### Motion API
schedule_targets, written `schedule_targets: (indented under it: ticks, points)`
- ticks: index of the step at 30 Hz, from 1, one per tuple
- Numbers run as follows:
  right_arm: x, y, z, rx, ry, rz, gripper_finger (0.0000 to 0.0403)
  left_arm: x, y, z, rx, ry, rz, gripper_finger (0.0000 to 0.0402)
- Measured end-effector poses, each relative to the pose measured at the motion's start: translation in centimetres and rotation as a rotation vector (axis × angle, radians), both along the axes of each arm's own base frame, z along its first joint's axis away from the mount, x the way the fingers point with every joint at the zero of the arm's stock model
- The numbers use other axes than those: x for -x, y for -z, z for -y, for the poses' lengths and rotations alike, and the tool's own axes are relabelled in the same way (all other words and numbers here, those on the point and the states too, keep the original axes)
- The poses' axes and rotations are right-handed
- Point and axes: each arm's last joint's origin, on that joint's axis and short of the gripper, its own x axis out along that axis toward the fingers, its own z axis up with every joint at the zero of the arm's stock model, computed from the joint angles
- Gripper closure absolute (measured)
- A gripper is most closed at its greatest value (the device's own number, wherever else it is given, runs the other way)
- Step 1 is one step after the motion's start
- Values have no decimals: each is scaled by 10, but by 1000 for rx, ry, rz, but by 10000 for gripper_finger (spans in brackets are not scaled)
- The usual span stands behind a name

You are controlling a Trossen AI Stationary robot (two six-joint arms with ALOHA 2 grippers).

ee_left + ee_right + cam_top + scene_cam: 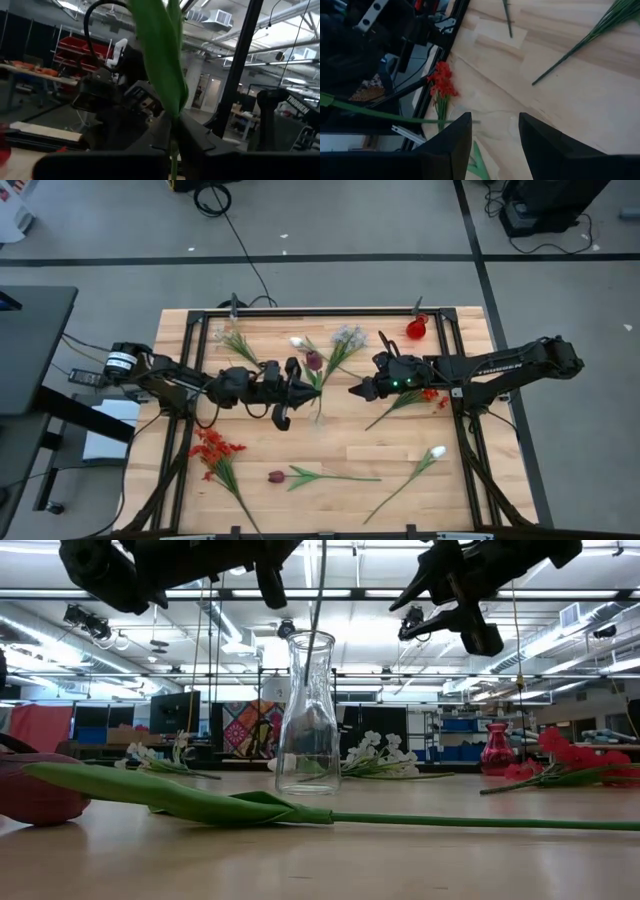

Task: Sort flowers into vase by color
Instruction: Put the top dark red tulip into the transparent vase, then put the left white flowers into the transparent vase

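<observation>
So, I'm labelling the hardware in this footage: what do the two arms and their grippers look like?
Both arms are dark, nearly black. The right arm bears pale lettering and small green lights near its gripper. The left arm has a white-banded joint and looping black cables. Fingers are flat, dark, angular.

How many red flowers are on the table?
2. One red flower lies near the table's front left corner; the other red flower lies at the right edge, partly under the right arm. More could be hidden beneath the arms.

Vase (306,715) betw. grippers; stem (318,585) prob. inside
</observation>
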Motion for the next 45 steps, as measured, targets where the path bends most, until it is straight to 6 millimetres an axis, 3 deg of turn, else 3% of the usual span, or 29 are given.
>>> schedule_targets:
  ticks: [5,12,17,28,33,45]
  points:
    - [2,3,1,-35,37,-30,231,-1,5,0,2,4,-58,306]
    - [5,7,-1,-29,75,-77,231,9,-4,-1,-17,2,-162,241]
    - [5,7,-1,-31,76,-80,231,25,-10,-2,-32,1,-304,223]
    - [8,9,8,-107,165,-110,231,68,-34,-20,56,-120,-408,221]
    - [28,13,11,-146,251,-250,234,76,-32,-27,123,-144,-465,229]
    - [101,4,11,-235,394,-531,237,79,-19,-30,196,-183,-606,233]
